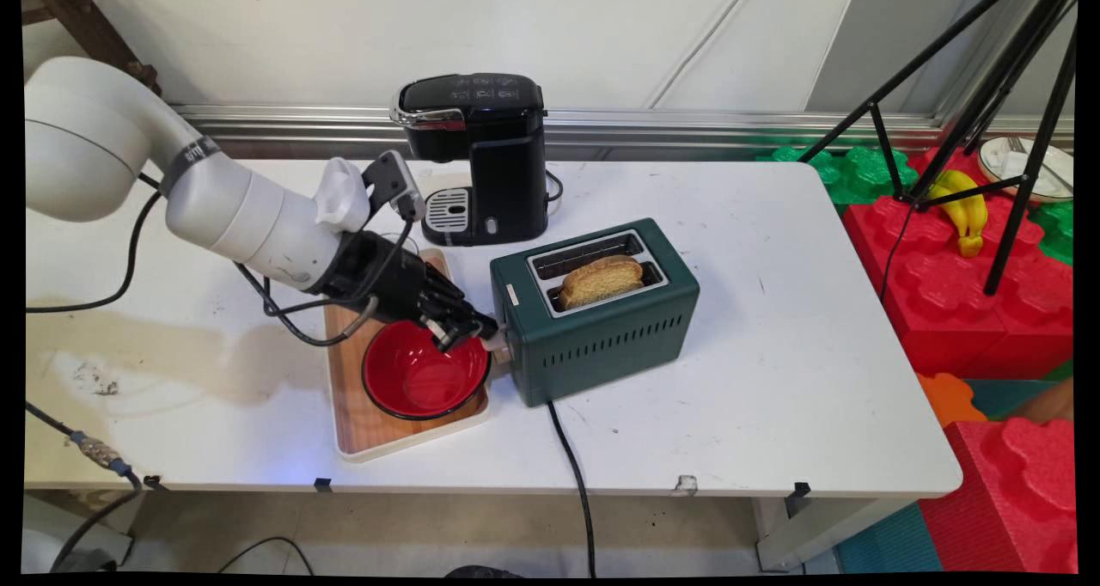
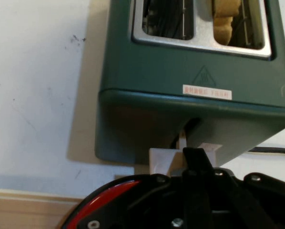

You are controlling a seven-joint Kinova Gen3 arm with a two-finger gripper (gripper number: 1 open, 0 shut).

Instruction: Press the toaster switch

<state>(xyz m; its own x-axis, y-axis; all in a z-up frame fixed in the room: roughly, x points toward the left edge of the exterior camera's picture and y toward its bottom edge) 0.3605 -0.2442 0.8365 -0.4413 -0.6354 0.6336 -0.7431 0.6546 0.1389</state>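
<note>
Your gripper (image 1: 483, 335) sits at the left end face of the dark green toaster (image 1: 601, 328), reaching in over the red bowl (image 1: 423, 373). In the hand view, the gripper (image 2: 192, 160) touches the toaster's white lever (image 2: 168, 160); its fingers look drawn together there, though you cannot tell from either view whether they pinch the lever or only press on it.

The toaster (image 2: 190, 71) stands upright near the middle of the bench (image 1: 773, 251), its long axis running from lower left to upper right across the main view, the lever end facing the arm. One slice of toast (image 1: 601, 281) stands in the nearer slot, sticking up above the top.

The bowl rests on a wooden tray (image 1: 361, 427) just left of the toaster. A black coffee machine (image 1: 481, 152) stands behind, near the wall.
</note>
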